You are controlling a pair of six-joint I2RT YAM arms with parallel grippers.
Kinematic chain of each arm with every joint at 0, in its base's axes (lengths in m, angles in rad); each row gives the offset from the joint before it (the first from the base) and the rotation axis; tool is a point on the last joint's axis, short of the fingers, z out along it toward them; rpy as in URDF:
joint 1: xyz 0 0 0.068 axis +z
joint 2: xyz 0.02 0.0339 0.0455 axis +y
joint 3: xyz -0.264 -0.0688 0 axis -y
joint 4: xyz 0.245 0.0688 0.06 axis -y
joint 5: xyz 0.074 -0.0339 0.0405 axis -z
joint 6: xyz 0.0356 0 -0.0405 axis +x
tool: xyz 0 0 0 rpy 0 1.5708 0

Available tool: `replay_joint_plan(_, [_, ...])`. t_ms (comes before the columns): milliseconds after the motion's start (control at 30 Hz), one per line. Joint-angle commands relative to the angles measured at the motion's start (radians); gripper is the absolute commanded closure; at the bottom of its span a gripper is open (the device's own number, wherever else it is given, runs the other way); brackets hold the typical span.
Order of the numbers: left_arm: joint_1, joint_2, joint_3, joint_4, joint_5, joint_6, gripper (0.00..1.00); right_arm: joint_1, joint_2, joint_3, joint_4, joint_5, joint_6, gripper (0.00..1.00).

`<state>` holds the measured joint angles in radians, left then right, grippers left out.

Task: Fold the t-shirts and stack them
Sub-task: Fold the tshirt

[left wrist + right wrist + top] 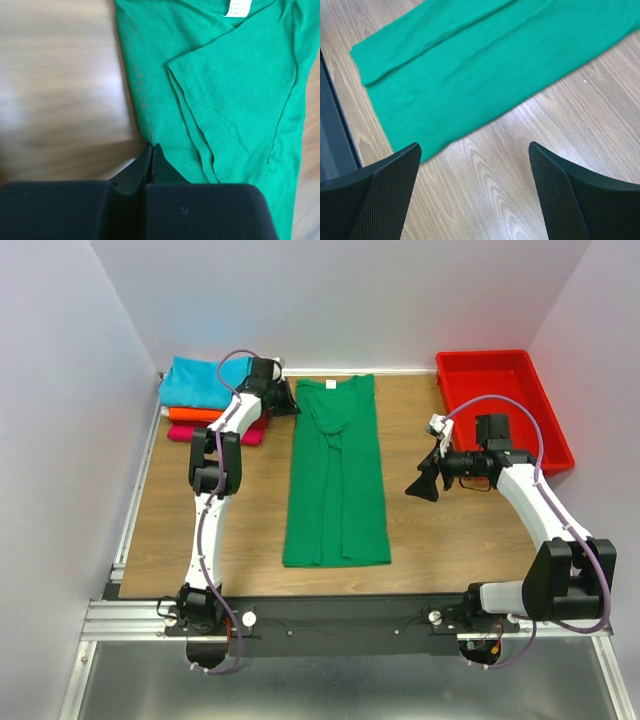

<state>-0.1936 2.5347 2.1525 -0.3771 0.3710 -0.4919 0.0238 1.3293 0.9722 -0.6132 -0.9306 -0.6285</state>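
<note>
A large green t-shirt [335, 475] lies down the middle of the table, folded into a long strip, collar and white label [331, 386] at the far end. In the left wrist view the shirt [240, 75] shows a sleeve folded inward. My left gripper [290, 405] is shut, its tips [151, 147] pinching the shirt's left edge near the collar. Open and empty, my right gripper [422, 485] hovers over bare wood to the right of the shirt [470, 65], its fingertips [474, 146] wide apart. Folded turquoise [198, 380], orange [195, 414] and magenta [215, 432] t-shirts are stacked at the back left.
A red plastic tray [500, 400] sits at the back right, behind the right arm. White walls close in the back and both sides. A metal rail [330, 615] with the arm bases runs along the front edge.
</note>
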Motion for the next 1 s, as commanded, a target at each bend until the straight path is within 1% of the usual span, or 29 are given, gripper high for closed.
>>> replay_joint_plan(0, [0.011, 0.048, 0.078, -0.008, 0.051, -0.030, 1.00, -0.010, 0.010, -0.009, 0.015, -0.020, 0.004, 0.06])
replay_joint_plan(67, [0.023, 0.044, 0.076, 0.000, 0.058, -0.034, 1.00, -0.010, 0.010, -0.009, 0.013, -0.016, 0.003, 0.06])
replay_joint_plan(100, [0.025, 0.026, 0.070, 0.004, 0.063, -0.031, 0.97, -0.010, 0.010, -0.010, 0.012, -0.017, -0.002, 0.06])
replay_joint_plan(133, [0.026, 0.010, 0.061, 0.015, 0.069, -0.022, 0.90, -0.010, 0.010, -0.012, 0.012, -0.016, -0.005, 0.06])
replay_joint_plan(167, [0.028, -0.008, 0.043, 0.020, 0.074, -0.007, 0.85, -0.010, 0.008, -0.015, 0.012, -0.017, -0.008, 0.06])
replay_joint_plan(200, [0.026, -0.057, 0.031, 0.024, 0.088, 0.012, 0.76, -0.010, 0.007, -0.021, 0.012, -0.022, -0.019, 0.06])
replay_joint_plan(233, [0.026, -0.086, -0.003, 0.032, 0.094, 0.054, 0.71, -0.010, 0.001, -0.024, 0.012, -0.027, -0.022, 0.06])
replay_joint_plan(267, [0.026, -0.120, -0.003, 0.033, 0.095, 0.079, 0.67, -0.010, -0.004, -0.029, 0.010, -0.031, -0.028, 0.06])
replay_joint_plan(300, [0.026, -0.204, -0.055, 0.055, 0.097, 0.128, 0.61, -0.009, -0.010, -0.039, 0.010, -0.049, -0.045, 0.06])
replay_joint_plan(333, [0.026, -0.252, -0.089, 0.067, 0.100, 0.128, 0.60, -0.009, -0.018, -0.040, 0.009, -0.060, -0.056, 0.06])
replay_joint_plan(367, [0.026, -0.299, -0.159, 0.079, 0.098, 0.166, 0.60, -0.007, -0.024, -0.053, 0.006, -0.072, -0.068, 0.06])
replay_joint_plan(400, [0.025, -0.401, -0.199, 0.110, 0.091, 0.194, 0.59, -0.007, -0.042, -0.061, 0.003, -0.100, -0.101, 0.06])
replay_joint_plan(467, [0.025, -0.509, -0.284, 0.144, 0.083, 0.261, 0.57, -0.007, -0.057, -0.084, -0.008, -0.128, -0.135, 0.06])
replay_joint_plan(500, [0.023, -0.618, -0.375, 0.162, 0.077, 0.292, 0.56, -0.005, -0.067, -0.093, -0.013, -0.142, -0.155, 0.05])
replay_joint_plan(567, [0.008, -0.736, -0.483, 0.233, 0.068, 0.361, 0.54, 0.001, -0.087, -0.108, -0.032, -0.178, -0.220, 0.00])
replay_joint_plan(600, [-0.007, -0.852, -0.605, 0.291, 0.069, 0.418, 0.53, 0.014, -0.099, -0.122, -0.049, -0.200, -0.279, 0.00])
replay_joint_plan(633, [-0.015, -0.913, -0.665, 0.328, 0.068, 0.447, 0.52, 0.028, -0.107, -0.124, -0.069, -0.200, -0.308, 0.00])
replay_joint_plan(667, [-0.021, -0.966, -0.783, 0.358, 0.071, 0.472, 0.51, 0.062, -0.111, -0.130, -0.072, -0.192, -0.332, 0.00])
replay_joint_plan(700, [-0.026, -1.072, -0.837, 0.371, 0.088, 0.524, 0.45, 0.085, -0.116, -0.142, -0.076, -0.177, -0.362, 0.00])
replay_joint_plan(733, [-0.029, -1.123, -0.889, 0.453, 0.101, 0.535, 0.42, 0.112, -0.113, -0.145, -0.077, -0.119, -0.375, 0.00])
replay_joint_plan(767, [-0.029, -1.171, -0.942, 0.493, 0.123, 0.542, 0.37, 0.140, -0.110, -0.148, -0.079, -0.087, -0.391, 0.00])
replay_joint_plan(800, [-0.027, -1.264, -1.042, 0.557, 0.153, 0.565, 0.22, 0.213, -0.099, -0.148, -0.089, -0.012, -0.416, 0.00])
replay_joint_plan(833, [-0.026, -1.306, -1.090, 0.593, 0.164, 0.564, 0.14, 0.253, -0.090, -0.147, -0.097, 0.022, -0.433, 0.00])
replay_joint_plan(867, [-0.027, -1.383, -1.174, 0.622, 0.180, 0.569, 0.08, 0.331, -0.064, -0.145, -0.105, 0.050, -0.442, 0.00])
replay_joint_plan(933, [-0.027, -1.451, -1.241, 0.685, 0.251, 0.579, 0.07, 0.410, -0.039, -0.141, -0.100, 0.123, -0.447, 0.03])
replay_joint_plan(967, [-0.027, -1.481, -1.270, 0.690, 0.297, 0.631, 0.07, 0.450, -0.027, -0.141, -0.094, 0.151, -0.439, 0.05])
